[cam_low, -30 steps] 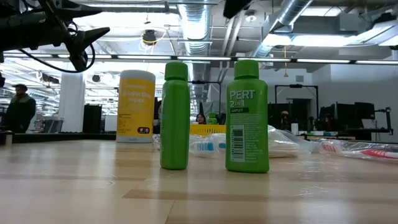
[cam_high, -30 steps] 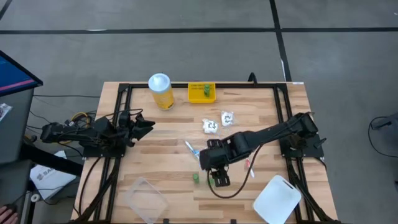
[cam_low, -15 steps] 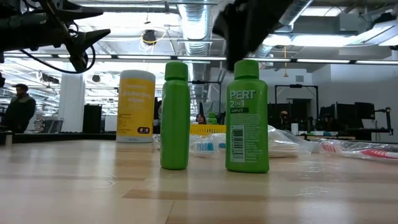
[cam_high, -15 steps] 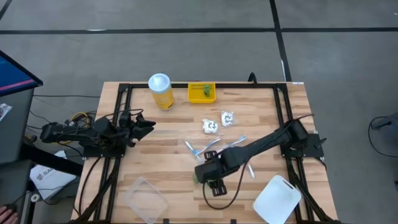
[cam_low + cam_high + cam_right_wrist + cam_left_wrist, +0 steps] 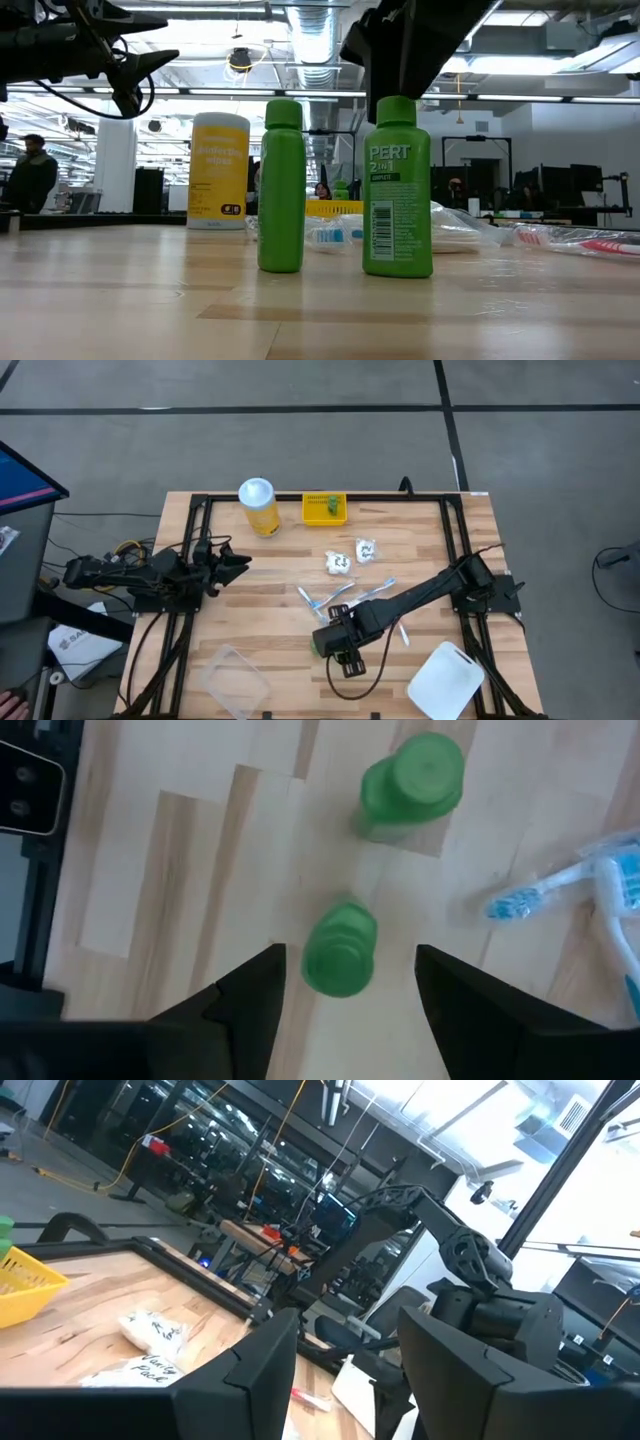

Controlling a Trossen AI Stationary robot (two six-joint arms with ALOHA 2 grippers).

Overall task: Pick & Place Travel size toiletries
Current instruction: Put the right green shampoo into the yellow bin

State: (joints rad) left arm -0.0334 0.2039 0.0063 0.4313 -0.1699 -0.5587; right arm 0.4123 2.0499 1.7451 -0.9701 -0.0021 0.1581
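on the pale wood table (image 5: 260, 575) stand two green bottles (image 5: 398, 187).

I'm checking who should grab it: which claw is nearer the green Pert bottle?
The right claw: it hangs open directly above the green Pert bottle, fingers either side of its cap. The left claw waits far off at the table's left edge.

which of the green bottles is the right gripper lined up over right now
The green bottle between the open fingers of the right gripper, the PERT-labelled one under the arm. The other green bottle stands clear, beyond it.
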